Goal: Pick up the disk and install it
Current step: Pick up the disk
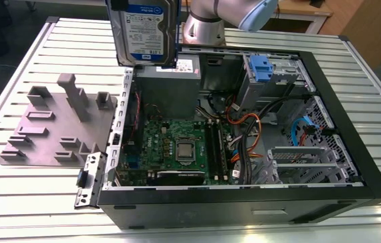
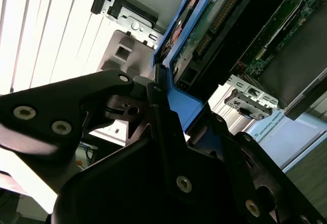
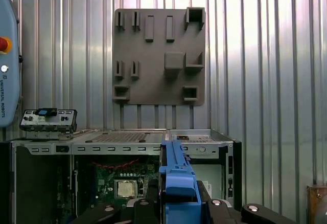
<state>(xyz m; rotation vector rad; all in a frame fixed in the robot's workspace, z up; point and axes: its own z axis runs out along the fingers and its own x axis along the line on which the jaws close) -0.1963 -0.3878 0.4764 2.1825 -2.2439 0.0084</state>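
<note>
Grey fixture plate (image 1: pixel 48 131) lies to the exterior view's left of the pincer (image 2: pixel 156 96), which is clamped on the disk (image 1: pixel 146 30) by its blue rail, upright above the open case (image 1: pixel 244 207). The drive cage (image 1: pixel 285 76) sits further right. I judge this the carrying step; seating needs the rails aligned.
</note>
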